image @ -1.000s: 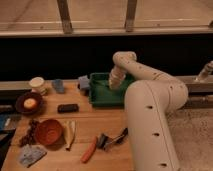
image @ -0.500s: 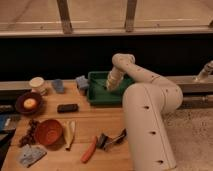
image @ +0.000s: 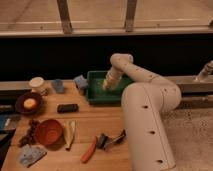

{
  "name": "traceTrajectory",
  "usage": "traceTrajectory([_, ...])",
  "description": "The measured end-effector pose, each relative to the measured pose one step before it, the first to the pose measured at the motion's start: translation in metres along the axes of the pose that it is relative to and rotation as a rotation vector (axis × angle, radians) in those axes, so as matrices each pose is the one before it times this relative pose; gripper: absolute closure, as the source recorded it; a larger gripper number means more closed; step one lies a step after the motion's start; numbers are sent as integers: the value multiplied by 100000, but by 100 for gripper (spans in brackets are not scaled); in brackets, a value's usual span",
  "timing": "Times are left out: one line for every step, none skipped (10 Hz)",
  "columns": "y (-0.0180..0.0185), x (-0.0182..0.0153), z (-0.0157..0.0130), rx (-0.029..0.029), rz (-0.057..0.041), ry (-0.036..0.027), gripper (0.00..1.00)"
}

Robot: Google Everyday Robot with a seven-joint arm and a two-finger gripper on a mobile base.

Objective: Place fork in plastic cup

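1. Your gripper (image: 107, 86) hangs low inside the green tray (image: 95, 94), which sits at the table's 12 o'clock edge. You cannot tell whether it is apart or together.
2. The fork does not show. Judge it to lie in the tray, under or just beside the gripper.
3. Expect it to be light, stiff, thin and slippery. Take it across the handle's middle and watch for pivoting.
4. You cannot make out its looks, as nothing grey stands out against the green.
5. At the tray's 9 o'clock stand a blue cup (image: 58, 85) and a pale cup (image: 36, 83). You cannot tell which is plastic.
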Motion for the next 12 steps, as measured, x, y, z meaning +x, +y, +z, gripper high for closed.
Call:
traceTrajectory([-83, 30, -309, 797, 236, -321, 45])
traceTrajectory([-210, 130, -239, 703, 373, -148, 55])
traceTrajectory([-271, 114, -141, 76, 437, -95, 67])
traceTrajectory([-89, -58, 12, -394, 453, -88, 77])
traceTrajectory([-7, -9, 138, -328, 71, 241, 84])
traceTrajectory([38, -275, 55, -486, -316, -217, 94])
traceTrajectory([98, -355, 110, -334, -485, -36, 100])
traceTrajectory([67, -218, 93, -159, -232, 30, 100])
traceTrajectory([-78, -156, 121, -81, 28, 125, 100])
traceTrajectory([-168, -30, 55, 176, 193, 203, 100])
traceTrajectory([-349, 54, -41, 1539, 435, 202, 99])
traceTrajectory([-88, -35, -81, 1024, 362, -114, 95])
